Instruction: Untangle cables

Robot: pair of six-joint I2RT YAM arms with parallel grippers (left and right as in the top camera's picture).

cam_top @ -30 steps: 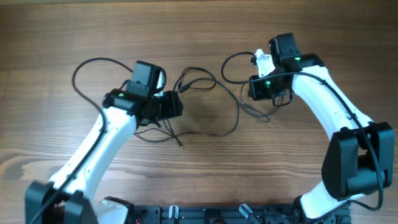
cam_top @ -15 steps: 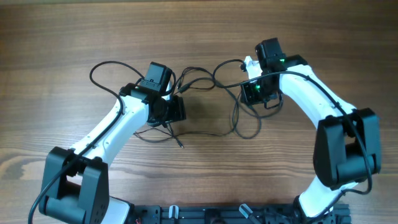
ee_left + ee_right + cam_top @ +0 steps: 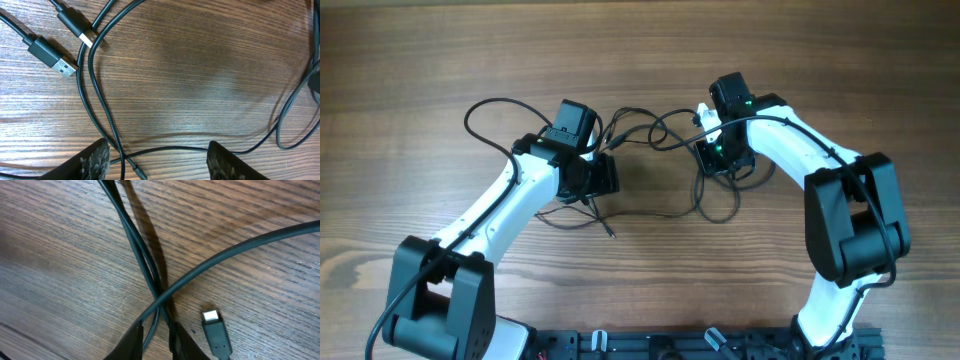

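Observation:
Thin black cables (image 3: 665,130) lie in loose crossing loops on the wooden table between the two arms, with a lower loop (image 3: 705,205) under the right gripper. My left gripper (image 3: 592,178) is wide open and low over the cables. In the left wrist view its fingers (image 3: 160,160) straddle crossing cable strands (image 3: 95,95), and two USB plugs (image 3: 50,52) lie ahead on the left. My right gripper (image 3: 712,155) is slightly open over a cable strand (image 3: 150,280) that runs between its fingers (image 3: 157,342). A loose plug end (image 3: 215,330) lies just to the right of them.
A large cable loop (image 3: 480,115) lies beside the left arm. A cable end (image 3: 610,232) points toward the table's near side. The arm bases stand at the near edge (image 3: 640,345).
My right gripper has moved left and down to the cable. My left arm moved down a second ago and has stayed still since.

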